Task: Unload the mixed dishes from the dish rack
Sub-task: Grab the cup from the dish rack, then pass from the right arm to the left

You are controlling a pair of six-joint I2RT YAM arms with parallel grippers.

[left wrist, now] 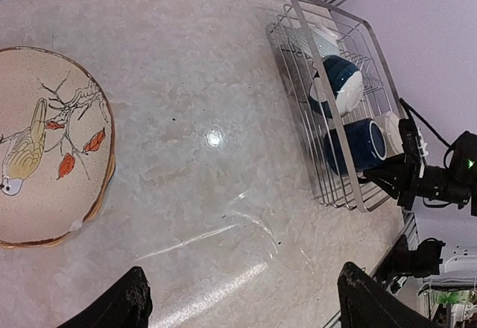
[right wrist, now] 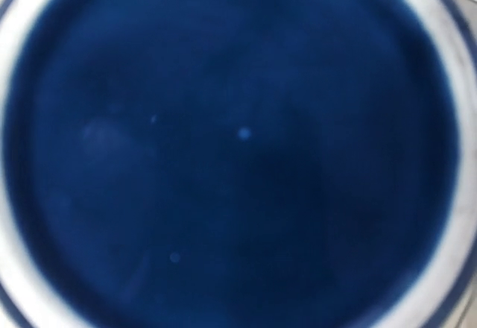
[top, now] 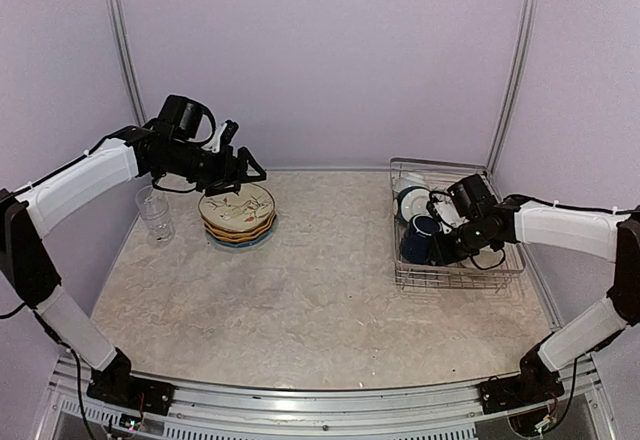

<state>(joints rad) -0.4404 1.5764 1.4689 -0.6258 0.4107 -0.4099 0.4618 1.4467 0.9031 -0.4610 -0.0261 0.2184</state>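
Note:
The dish rack (top: 455,282) stands at the right of the table. Inside it, a dark blue mug (top: 418,240) stands upside down, with a teal bowl (top: 408,203) behind it. In the left wrist view the mug (left wrist: 358,145), the bowl (left wrist: 339,82) and a cream mug (left wrist: 391,130) show within the rack (left wrist: 350,60). My right gripper (top: 447,243) is down in the rack against the dark blue mug (right wrist: 238,149). The mug fills the right wrist view and hides the fingers. My left gripper (top: 238,167) hangs open and empty over a stack of patterned plates (top: 238,215). A clear glass tumbler (top: 155,212) stands left of the stack.
The top plate (left wrist: 45,145) is cream with a bird and red leaves. Lilac walls with metal posts close the back and both sides. The rack sits close to the right wall.

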